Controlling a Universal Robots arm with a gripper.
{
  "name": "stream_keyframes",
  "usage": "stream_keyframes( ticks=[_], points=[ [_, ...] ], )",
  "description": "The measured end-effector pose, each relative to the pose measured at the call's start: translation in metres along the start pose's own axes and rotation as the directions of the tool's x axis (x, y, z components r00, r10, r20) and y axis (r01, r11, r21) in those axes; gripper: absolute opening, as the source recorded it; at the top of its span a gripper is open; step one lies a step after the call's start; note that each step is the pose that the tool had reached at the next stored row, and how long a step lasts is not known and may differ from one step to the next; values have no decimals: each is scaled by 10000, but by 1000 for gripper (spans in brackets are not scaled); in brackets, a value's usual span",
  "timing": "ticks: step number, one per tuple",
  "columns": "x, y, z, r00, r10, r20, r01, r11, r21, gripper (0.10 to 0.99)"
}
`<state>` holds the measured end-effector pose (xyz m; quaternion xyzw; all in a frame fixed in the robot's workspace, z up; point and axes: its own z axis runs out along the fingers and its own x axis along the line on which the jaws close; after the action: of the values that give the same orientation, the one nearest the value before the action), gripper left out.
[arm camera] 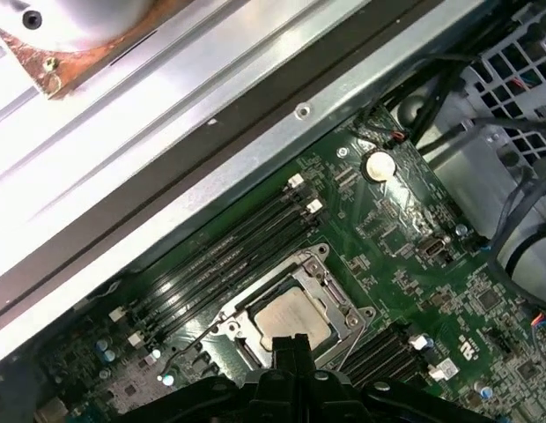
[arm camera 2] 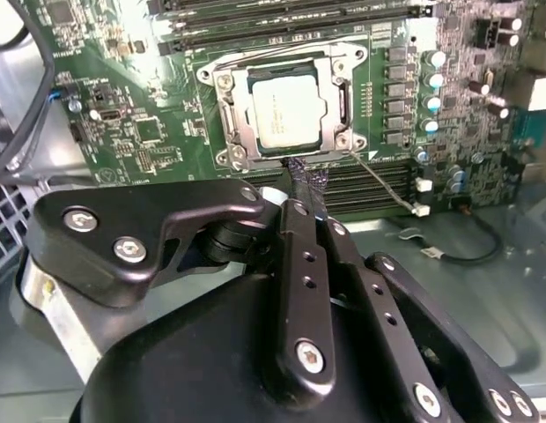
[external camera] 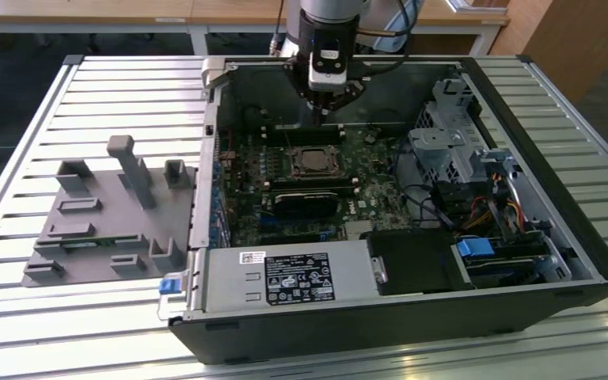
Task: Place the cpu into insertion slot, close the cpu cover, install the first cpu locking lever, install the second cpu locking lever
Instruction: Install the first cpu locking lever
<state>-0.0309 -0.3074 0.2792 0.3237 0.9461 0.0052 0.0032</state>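
The cpu [arm camera 2: 289, 110] lies flat in its socket on the green motherboard, its dull silver top facing up; it also shows in the first wrist view [arm camera: 293, 319] and the exterior view [external camera: 310, 162]. The cpu cover [arm camera 2: 237, 113], a silvery frame, lies down around it with the chip showing through its window. A thin metal rod [arm camera 2: 383, 179] runs out from one socket corner. My gripper [arm camera 2: 305, 179] is shut with nothing between the fingers, its tip just off the socket's edge. In the exterior view the gripper [external camera: 322, 117] hangs above the board, behind the socket.
The open computer case [external camera: 211, 158] walls in the board. A black rectangular block [external camera: 309, 198] sits in front of the socket, with a power supply [external camera: 294, 279] nearer still. A drive cage and cables [external camera: 452, 154] fill the exterior view's right. A grey fixture [external camera: 104, 214] stands outside the case on the left.
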Motion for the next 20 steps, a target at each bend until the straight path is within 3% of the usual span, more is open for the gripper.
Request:
stream_keyframes(
  ticks=[6,11,16,20],
  points=[
    [0,0,0,9983,-586,-7,586,9983,-2,122],
    [0,0,0,9924,-1234,-15,1234,9924,-5,122],
    [0,0,0,9807,-1953,-23,1953,9807,-8,122],
    [0,0,0,9639,-2661,-32,2661,9639,-13,122]
  ],
)
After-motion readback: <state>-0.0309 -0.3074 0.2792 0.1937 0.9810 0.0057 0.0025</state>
